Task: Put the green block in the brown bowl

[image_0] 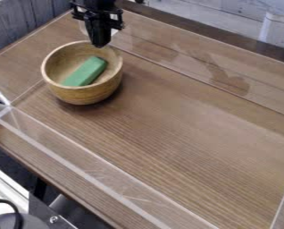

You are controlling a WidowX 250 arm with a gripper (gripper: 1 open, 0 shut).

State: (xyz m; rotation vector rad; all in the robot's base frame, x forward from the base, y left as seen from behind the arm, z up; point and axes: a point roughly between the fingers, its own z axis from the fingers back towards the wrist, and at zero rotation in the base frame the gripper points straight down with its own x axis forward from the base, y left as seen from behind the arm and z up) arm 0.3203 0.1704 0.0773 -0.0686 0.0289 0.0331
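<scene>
A wooden tabletop (180,116) with a dark brown grain fills most of the view, fenced by low clear walls (73,148) that catch the light along their edges.

Near the top, at about eleven o'clock from the middle of the table, the black gripper (99,39) points straight down. Its jaws are pressed together, with no gap showing between the tips, and nothing is held in them. The tips hang just past the far rim of the brown bowl (61,88), at roughly one o'clock from the bowl's centre; whether they touch the rim or the table cannot be told from this angle.

There is one bowl, round and thick-walled, of light wood, sitting on the table at about ten o'clock from the table's middle. Inside it lies the one green block (84,72), a short flat-faced bar resting on the pale inner floor, its long axis running from about seven o'clock to one o'clock. The block is only a short way from the gripper tips.

Beyond the table, a pale wall shows along the top edge, with a blurred light-coloured object (279,25) at the upper right corner. At the lower left, below the table edge, are dark cables and metal framing (20,210).
</scene>
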